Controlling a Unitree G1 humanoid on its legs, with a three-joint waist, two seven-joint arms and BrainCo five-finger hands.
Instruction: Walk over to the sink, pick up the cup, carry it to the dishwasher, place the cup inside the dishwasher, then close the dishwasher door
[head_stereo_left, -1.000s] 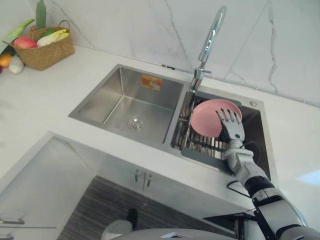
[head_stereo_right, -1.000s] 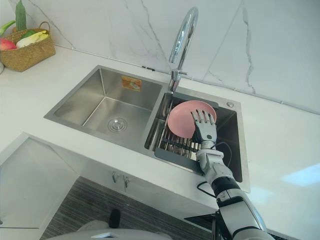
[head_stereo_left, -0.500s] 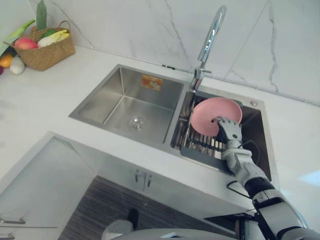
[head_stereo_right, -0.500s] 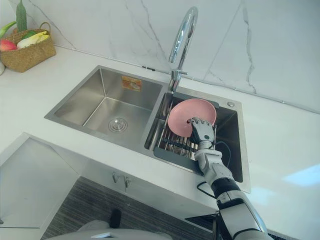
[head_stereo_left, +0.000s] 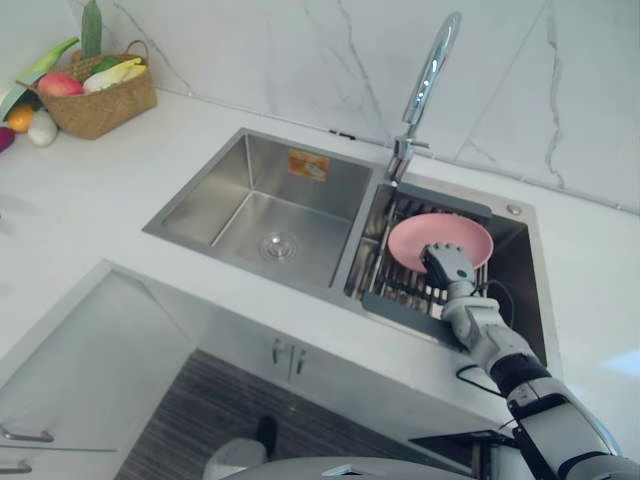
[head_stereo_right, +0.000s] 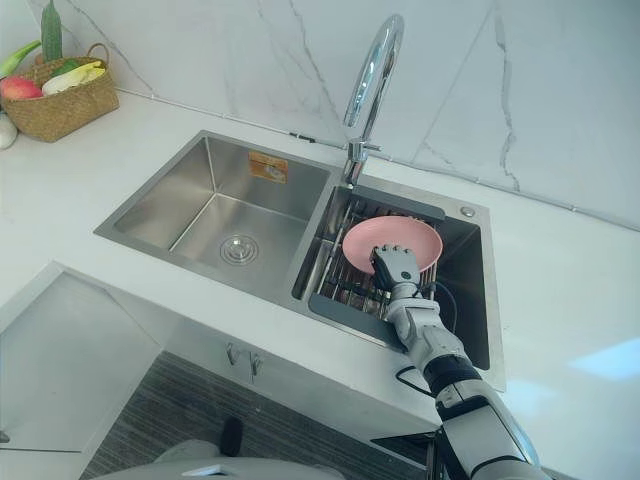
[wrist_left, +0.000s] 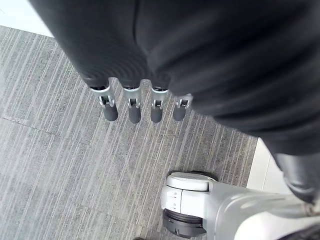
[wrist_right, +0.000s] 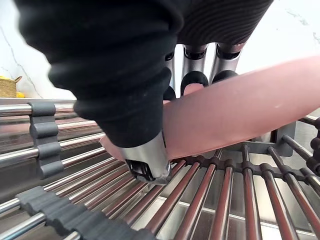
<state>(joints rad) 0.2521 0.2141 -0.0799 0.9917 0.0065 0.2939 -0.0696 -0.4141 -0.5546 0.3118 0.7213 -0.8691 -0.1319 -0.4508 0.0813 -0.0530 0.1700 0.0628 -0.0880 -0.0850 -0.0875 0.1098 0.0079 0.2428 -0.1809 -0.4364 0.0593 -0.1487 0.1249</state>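
Note:
A pink shallow dish (head_stereo_left: 443, 233) lies tilted on the metal drying rack (head_stereo_left: 398, 291) in the sink's right basin; no cup shows. My right hand (head_stereo_left: 447, 263) reaches in from the front and is shut on the dish's near rim. In the right wrist view the fingers (wrist_right: 194, 79) curl over the pink dish (wrist_right: 240, 120) while the thumb (wrist_right: 146, 161) presses under it, just above the rack bars (wrist_right: 210, 200). My left hand (wrist_left: 131, 108) hangs over the grey floor, fingers straight and empty.
A tall chrome faucet (head_stereo_left: 426, 80) rises behind the divider between the basins. The left basin (head_stereo_left: 268, 200) holds only its drain. A wicker basket of fruit (head_stereo_left: 98, 96) stands at the counter's far left. White cabinet fronts (head_stereo_left: 90, 370) lie below the counter edge.
The right hand's fingers went from straight over the front of the dish to curled on its rim. The dish tipped down from nearly upright to a flatter tilt. The camera shifted slightly.

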